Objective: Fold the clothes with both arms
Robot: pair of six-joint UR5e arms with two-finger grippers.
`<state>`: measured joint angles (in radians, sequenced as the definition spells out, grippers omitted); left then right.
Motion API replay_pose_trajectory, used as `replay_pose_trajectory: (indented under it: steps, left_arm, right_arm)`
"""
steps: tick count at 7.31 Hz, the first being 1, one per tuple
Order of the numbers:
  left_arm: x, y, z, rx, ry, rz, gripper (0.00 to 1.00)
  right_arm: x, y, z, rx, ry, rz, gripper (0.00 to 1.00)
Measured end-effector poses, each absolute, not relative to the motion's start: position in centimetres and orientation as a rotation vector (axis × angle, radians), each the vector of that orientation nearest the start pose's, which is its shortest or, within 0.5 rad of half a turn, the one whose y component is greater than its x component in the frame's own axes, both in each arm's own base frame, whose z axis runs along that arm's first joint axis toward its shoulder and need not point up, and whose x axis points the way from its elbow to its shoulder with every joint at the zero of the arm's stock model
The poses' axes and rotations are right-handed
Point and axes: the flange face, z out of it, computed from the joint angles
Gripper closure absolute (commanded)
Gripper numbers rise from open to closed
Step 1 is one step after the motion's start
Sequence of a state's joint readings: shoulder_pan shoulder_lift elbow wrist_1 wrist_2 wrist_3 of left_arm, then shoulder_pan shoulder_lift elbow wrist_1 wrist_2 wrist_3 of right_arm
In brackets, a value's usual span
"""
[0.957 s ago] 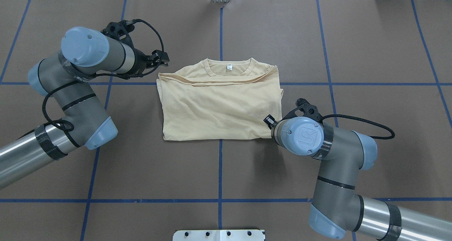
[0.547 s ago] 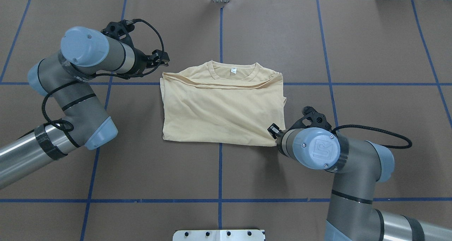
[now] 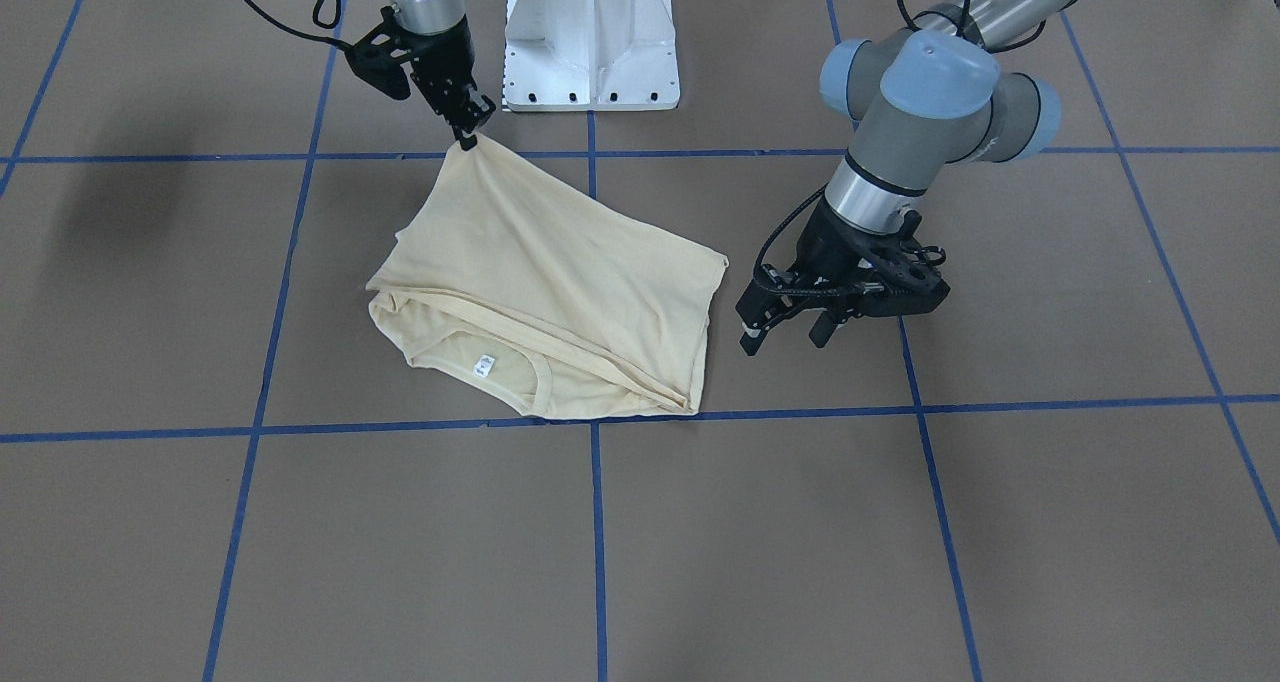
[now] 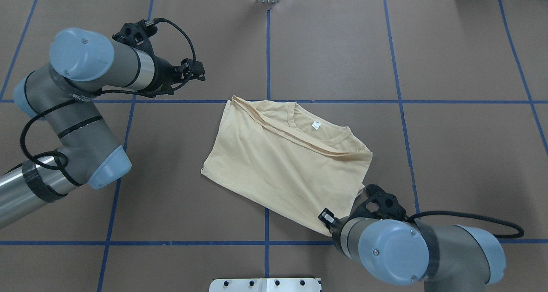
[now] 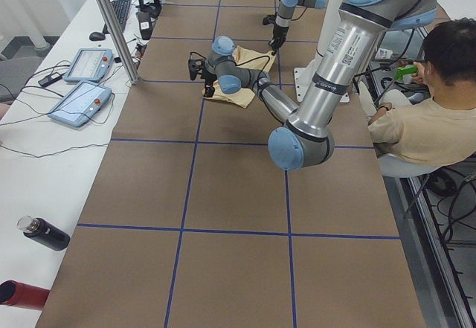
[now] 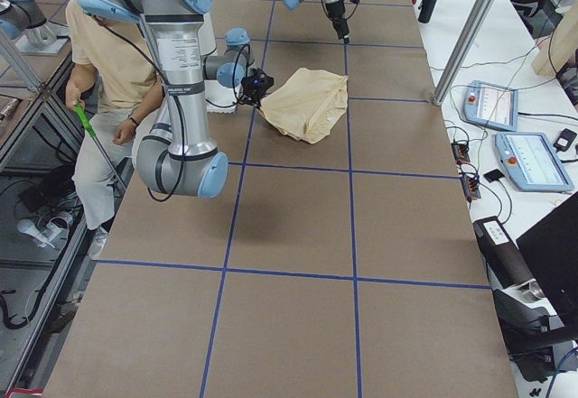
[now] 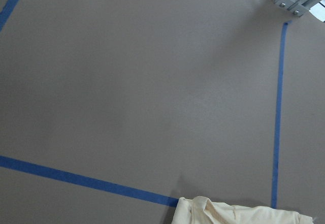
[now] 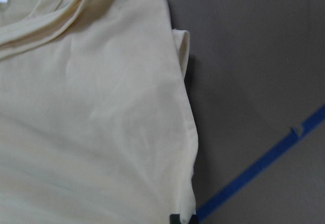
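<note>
1. Near the middle of the table [image 4: 449, 48]: one shirt [image 4: 287, 163], folded to a flat oblong and askew to the blue tape lines [image 4: 267, 48].
2. Gripped at the corner nearest the robot's right by the right claw [image 3: 466, 140], which is closed tight on the cloth. Corner drawn up a little, the rest flat on the table. Probably held like this to swing the whole bundle round, not to start a new fold.
3. Near the far-left corner but not touching it: the left claw [image 3: 787, 330], fingers apart, holding nothing. Likely kept clear so as not to snag the cloth.
4. Long axis along the collar edge, running from far left to near right in the overhead view.
5. Neck opening [image 4: 329, 135] and white label [image 4: 316, 125] turned away from the robot and towards its right. Closed fold edge towards its near left.
</note>
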<state>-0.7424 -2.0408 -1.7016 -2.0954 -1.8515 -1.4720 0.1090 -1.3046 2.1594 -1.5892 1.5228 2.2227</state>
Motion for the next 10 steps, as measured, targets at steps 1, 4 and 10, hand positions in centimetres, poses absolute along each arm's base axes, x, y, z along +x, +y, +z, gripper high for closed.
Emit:
replay_pose_trajectory:
  steps: [1,4,10]
  left_arm:
    - [40.3,-50.0,26.7,0.224,1.151,-0.4,0.0]
    - [40.3,-41.3,23.8,0.102,1.261,-0.403,0.01]
    - [46.5,-32.7,28.9,-0.075,1.154,-0.385,0.07]
  right_arm:
    - [-49.2,-16.8,26.4,-0.216,-0.84,0.707,0.0]
    - [-47.3,-14.4,26.4,-0.262,-0.847,0.721,0.0]
    - [-41.8,-30.9,24.0,-0.043,-0.924,0.794,0.0]
